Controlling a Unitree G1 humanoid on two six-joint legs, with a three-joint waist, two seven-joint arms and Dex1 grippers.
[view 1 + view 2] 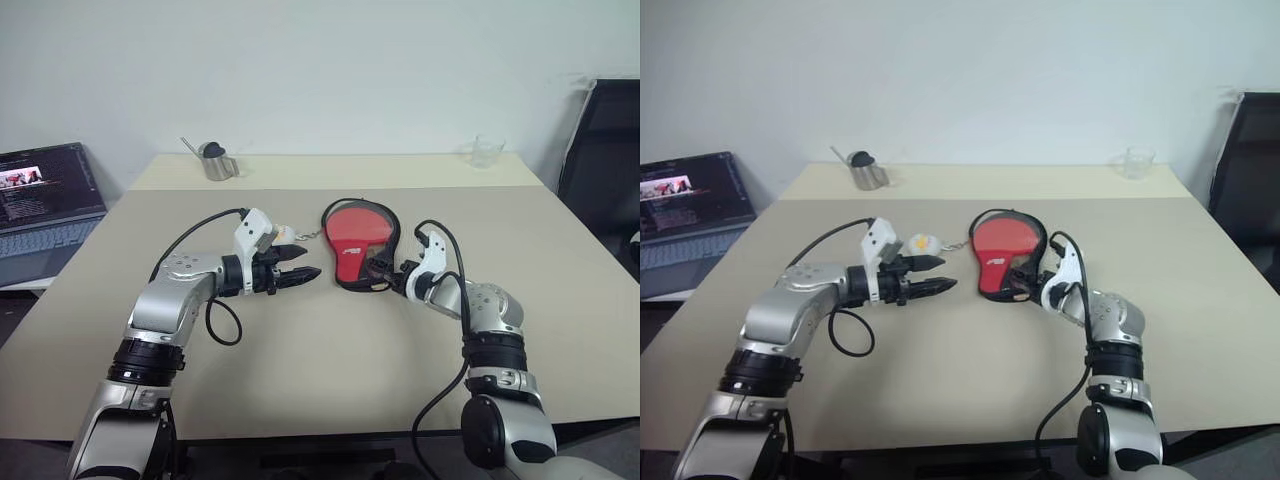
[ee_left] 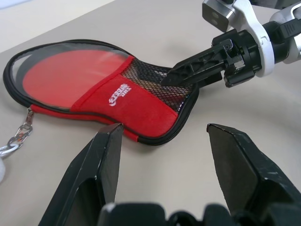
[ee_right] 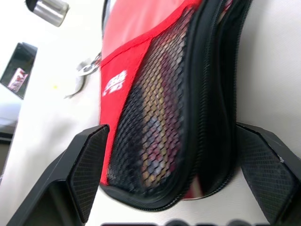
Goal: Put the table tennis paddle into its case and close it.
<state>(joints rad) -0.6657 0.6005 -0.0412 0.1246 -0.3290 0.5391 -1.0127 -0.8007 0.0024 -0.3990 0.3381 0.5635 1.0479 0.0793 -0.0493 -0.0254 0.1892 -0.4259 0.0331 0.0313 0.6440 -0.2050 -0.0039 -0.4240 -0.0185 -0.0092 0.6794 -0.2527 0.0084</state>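
Red case (image 1: 357, 240) lies on the table (image 1: 300, 350), right tool (image 1: 388, 272) open astride its handle end, left tool (image 1: 297, 263) open beside; closing could shove it

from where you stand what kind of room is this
Probably an office or a lab work area. A large plain beige table stands against a bare white wall, an open laptop sits on a side surface, and a dark office chair stands at the far edge.
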